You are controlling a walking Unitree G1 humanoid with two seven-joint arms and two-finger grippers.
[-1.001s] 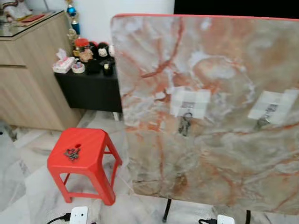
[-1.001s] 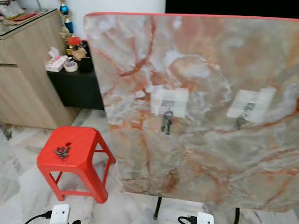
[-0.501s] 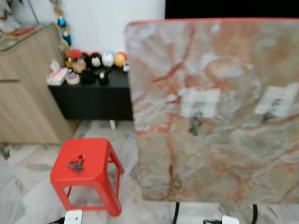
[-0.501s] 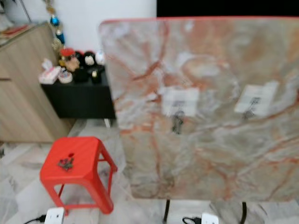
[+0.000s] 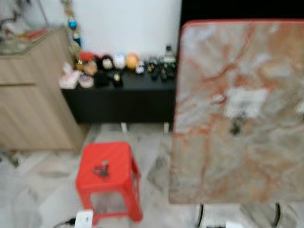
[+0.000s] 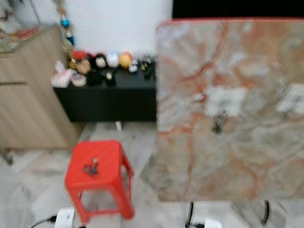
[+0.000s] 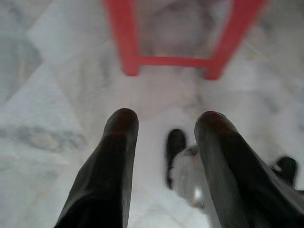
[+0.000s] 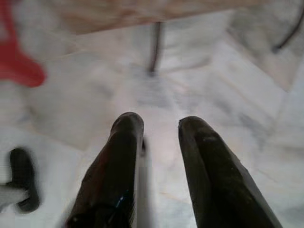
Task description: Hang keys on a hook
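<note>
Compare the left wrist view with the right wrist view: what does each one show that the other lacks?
Left wrist view: the left gripper, fingers apart, pointing at the legs and crossbar of the red stool. Right wrist view: the right gripper, fingers apart, facing the marble board's lower edge and a black stand leg. Both: pale marble floor and some red of the stool.
</note>
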